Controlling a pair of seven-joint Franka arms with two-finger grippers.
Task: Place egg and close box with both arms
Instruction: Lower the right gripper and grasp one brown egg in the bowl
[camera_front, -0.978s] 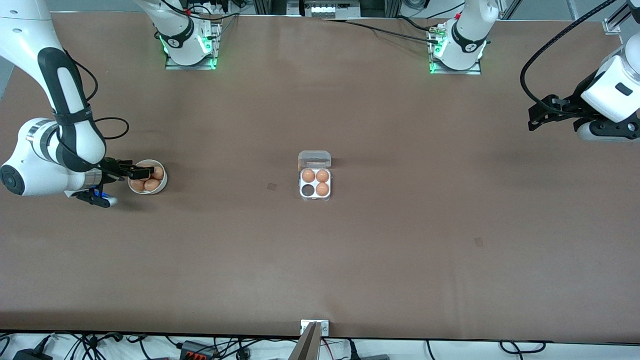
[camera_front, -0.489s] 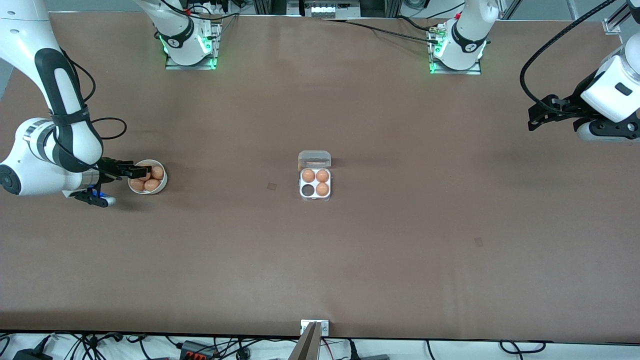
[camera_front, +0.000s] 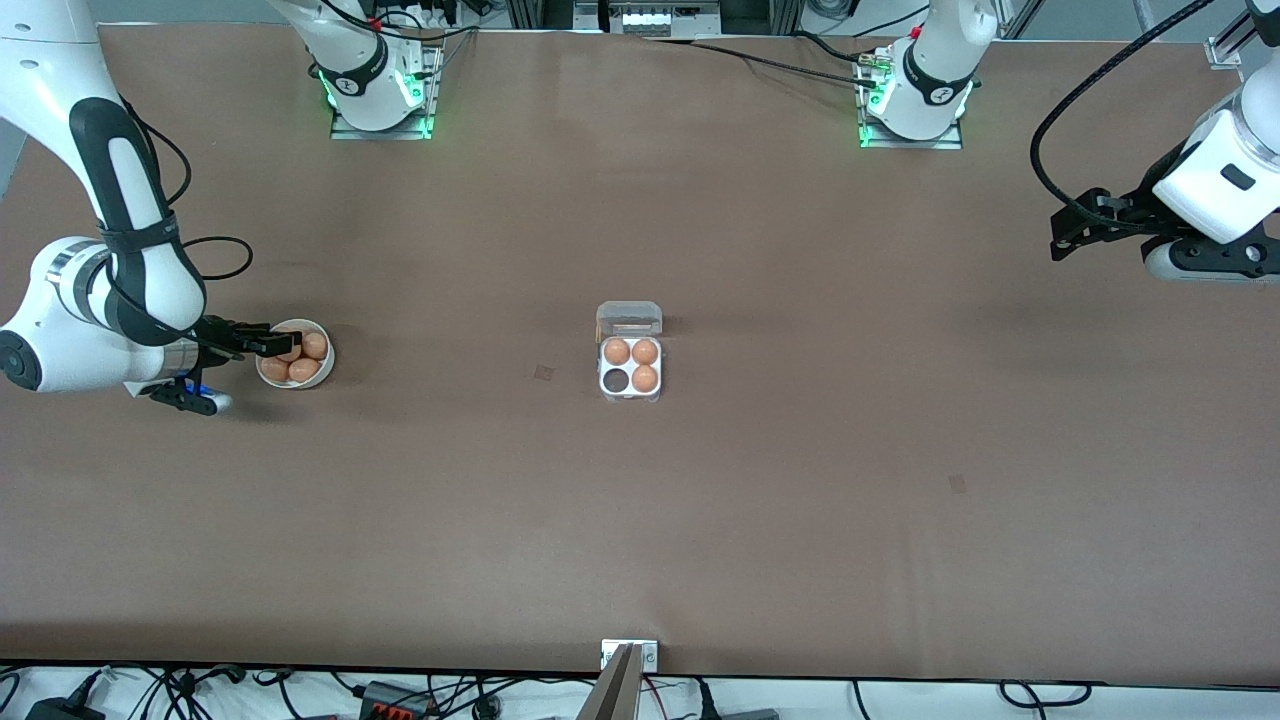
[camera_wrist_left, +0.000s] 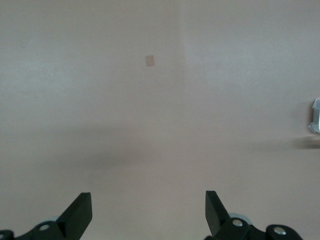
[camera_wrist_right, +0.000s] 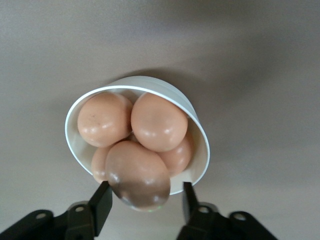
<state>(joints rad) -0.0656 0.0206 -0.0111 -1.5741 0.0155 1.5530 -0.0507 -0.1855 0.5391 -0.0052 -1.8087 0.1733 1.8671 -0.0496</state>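
The box (camera_front: 603, 392) sits mid-table, clear lid (camera_front: 629, 318) swung open on the side toward the robots' bases. Three brown eggs fill its white tray; one cell (camera_front: 613, 380) is empty. Toward the right arm's end of the table, a white bowl (camera_front: 326, 364) holds several eggs. My right gripper (camera_front: 288, 345) is low over the bowl. In the right wrist view the top egg (camera_wrist_right: 137, 175) lies between its fingers (camera_wrist_right: 145, 189): one finger touches it, the other stands a little off. My left gripper (camera_front: 1060, 235) waits open and empty above bare table (camera_wrist_left: 149, 207).
The box's edge (camera_wrist_left: 315, 116) just shows at the border of the left wrist view. A small tape patch (camera_front: 543, 373) lies on the brown table between bowl and box. A metal bracket (camera_front: 629, 655) sits on the table edge nearest the front camera.
The right gripper's fingers have narrowed from wide open to either side of the top egg in the bowl. The left gripper has drifted slightly toward the middle of the table, still open.
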